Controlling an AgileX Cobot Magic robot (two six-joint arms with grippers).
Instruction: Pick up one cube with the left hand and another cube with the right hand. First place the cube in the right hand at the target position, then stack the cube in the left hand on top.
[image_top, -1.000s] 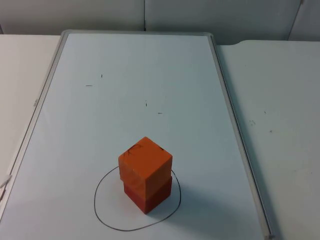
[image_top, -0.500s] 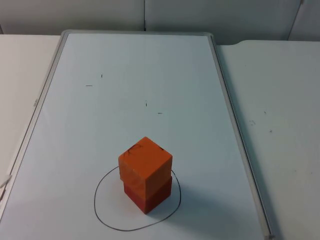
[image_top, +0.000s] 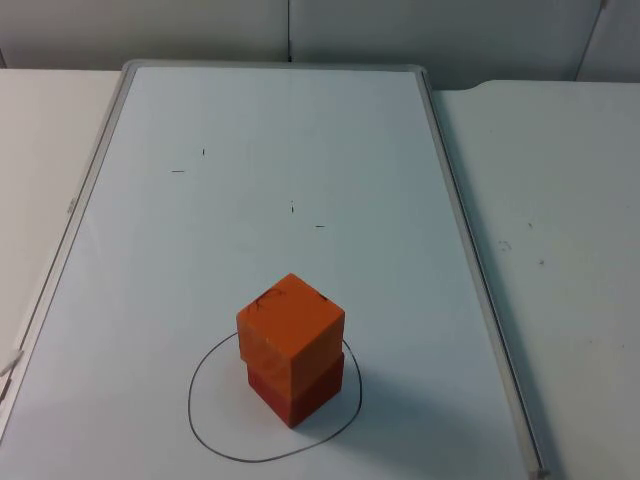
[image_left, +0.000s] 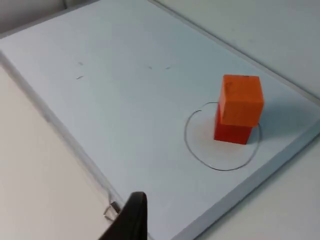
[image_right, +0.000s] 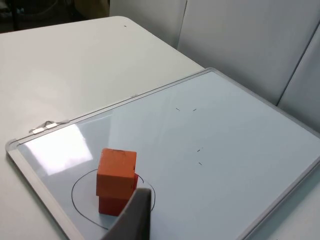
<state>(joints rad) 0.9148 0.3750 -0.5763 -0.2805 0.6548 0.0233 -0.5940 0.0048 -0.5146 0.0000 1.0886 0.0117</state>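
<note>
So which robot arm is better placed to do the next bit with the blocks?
Neither, probably. The orange cube already sits on the red cube inside the drawn circle on the whiteboard, so stacking looks done. Both wrist views look at the stack from away, so both arms seem pulled back.

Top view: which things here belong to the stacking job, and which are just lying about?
Job:
orange cube, on top
red cube, beneath it
drawn circle, around the stack

Lying about:
whiteboard, under everything
white table
stray pen marks
</note>
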